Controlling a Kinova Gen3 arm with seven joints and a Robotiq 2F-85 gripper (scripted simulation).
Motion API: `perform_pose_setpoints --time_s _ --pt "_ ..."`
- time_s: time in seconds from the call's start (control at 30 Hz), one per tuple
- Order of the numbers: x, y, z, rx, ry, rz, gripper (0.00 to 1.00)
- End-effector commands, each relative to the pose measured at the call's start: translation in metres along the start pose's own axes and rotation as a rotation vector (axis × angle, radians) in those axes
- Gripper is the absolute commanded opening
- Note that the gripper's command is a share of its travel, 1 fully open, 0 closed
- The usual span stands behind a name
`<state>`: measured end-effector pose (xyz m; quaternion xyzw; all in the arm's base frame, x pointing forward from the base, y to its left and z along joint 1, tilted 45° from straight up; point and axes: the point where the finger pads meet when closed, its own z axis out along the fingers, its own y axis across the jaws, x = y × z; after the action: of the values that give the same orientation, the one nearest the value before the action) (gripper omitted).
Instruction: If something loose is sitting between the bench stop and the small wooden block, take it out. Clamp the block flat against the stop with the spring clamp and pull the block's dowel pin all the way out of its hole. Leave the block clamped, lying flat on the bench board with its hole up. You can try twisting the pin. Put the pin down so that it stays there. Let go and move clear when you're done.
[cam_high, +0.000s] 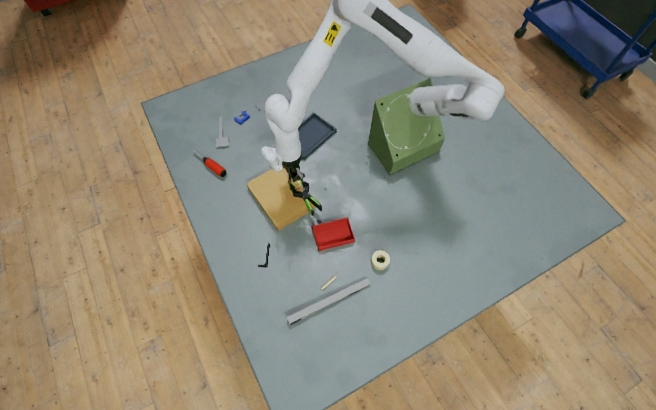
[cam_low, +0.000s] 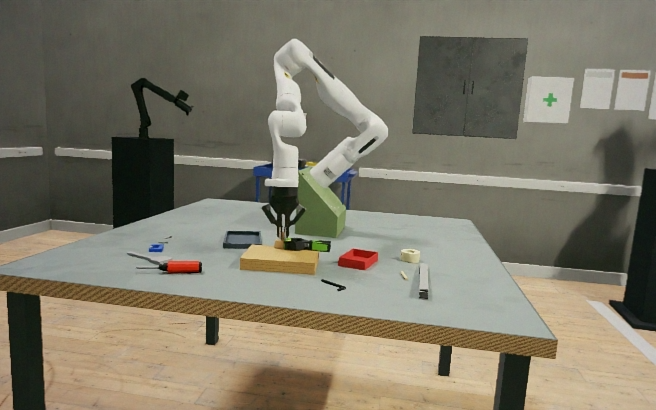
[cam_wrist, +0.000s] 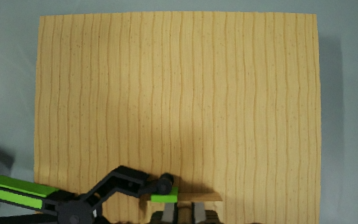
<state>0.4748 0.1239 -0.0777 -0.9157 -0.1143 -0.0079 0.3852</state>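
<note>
Brands/labels: no brand legible. Yellow warning label (cam_high: 332, 34) on the white arm (cam_high: 312, 65) (cam_low: 345, 100), black triangle + marks, too sm. to read. Green cross on white wall sign (cam_low: 549, 99); posters to its R w/ grey & orange header bars, txt unreadable.

Dowel pin (cam_low: 283, 235): approx. upright, long axis vert., betw. the fingertips of the gripper (cam_high: 299, 188) (cam_low: 283, 234) (cam_wrist: 184, 213), over the bench board (cam_high: 276, 200) (cam_low: 279, 257) (cam_wrist: 175, 100). Gripper pts straight down, fingers nearly together, clamped on the pin. Can't tell how much pin is still in its hole.

Spring clamp (cam_high: 314, 202) (cam_low: 300, 244) (cam_wrist: 75, 207), black w/ green handles & pads, lies approx. horiz. at the board's edge; handles pt twd the red tray (cam_high: 333, 234) (cam_low: 358, 259), jaws at the wood under the gripper. Block vs. stop: mostly hidden, can't tell apart, nor if flush.

Desk (cam_high: 450, 260) (cam_low: 400, 300), rest: screwdriver (cam_high: 215, 167) (cam_low: 184, 266) w/ red handle, black hex key (cam_high: 267, 255) (cam_low: 333, 284), tape roll (cam_high: 380, 260) (cam_low: 410, 255), sm. pale stick (cam_high: 329, 283) (cam_low: 404, 275) nr & roughly parallel to the long grey bar (cam_high: 328, 301) (cam_low: 424, 281) in top view.
</note>
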Motion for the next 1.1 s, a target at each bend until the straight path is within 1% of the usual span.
perform_pose_setpoints --time_s 0.0,1.07 --pt "0.0006 0.0004 -0.0012 -0.001 0.002 -0.002 0.1" --pt "0.0006 0.0004 -0.0012 -0.001 0.002 -0.024 0.1"
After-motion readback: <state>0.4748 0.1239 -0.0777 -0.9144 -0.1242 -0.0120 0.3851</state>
